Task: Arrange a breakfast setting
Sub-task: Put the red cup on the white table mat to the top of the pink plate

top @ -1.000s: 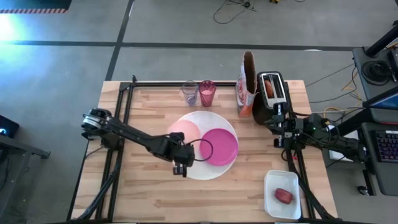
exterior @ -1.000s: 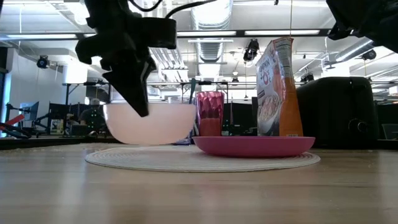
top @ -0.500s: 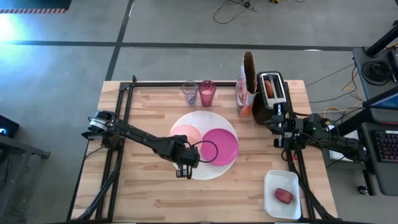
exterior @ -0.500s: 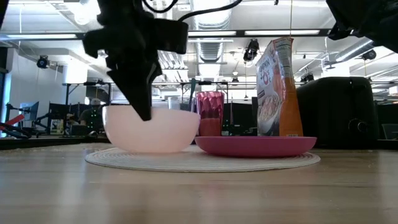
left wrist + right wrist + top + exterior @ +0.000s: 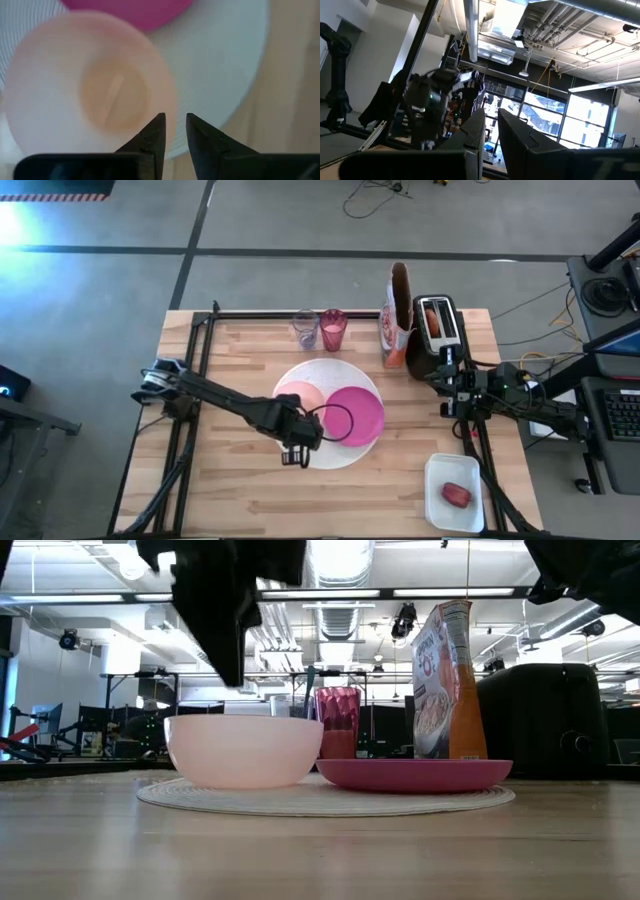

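The left gripper (image 5: 292, 442) hangs just above the near-left rim of the large white round plate (image 5: 315, 456) at the table's centre, its fingers (image 5: 150, 137) narrowed to a slim gap and gripping nothing, seen from the left wrist. In the low view it (image 5: 225, 650) sits clear above the bowl, not touching it.

The pale pink bowl (image 5: 297, 394) stands upright on the left part of that plate, empty, its rim just beside the smaller magenta plate (image 5: 355, 414), which lies flat on the white plate's right part. A thin dark cable loop crosses the two from the left arm's wrist.

Behind the white plate, toward the table's far edge, a clear tumbler (image 5: 305, 329) and the pink translucent cup (image 5: 333, 330) stand side by side, the cup on the right. Farther right of the plate, a cereal box (image 5: 398, 316) stands upright just beside a black toaster (image 5: 437, 333), which has a reddish item in its slot.

The right gripper (image 5: 446, 366) waits well to the right of the white plate, next to the toaster; its fingers (image 5: 516, 134) stand nearly together with nothing between them. Near the table's front right corner, well apart from the plate, a small white tray (image 5: 434, 476) holds the small red food (image 5: 457, 495).
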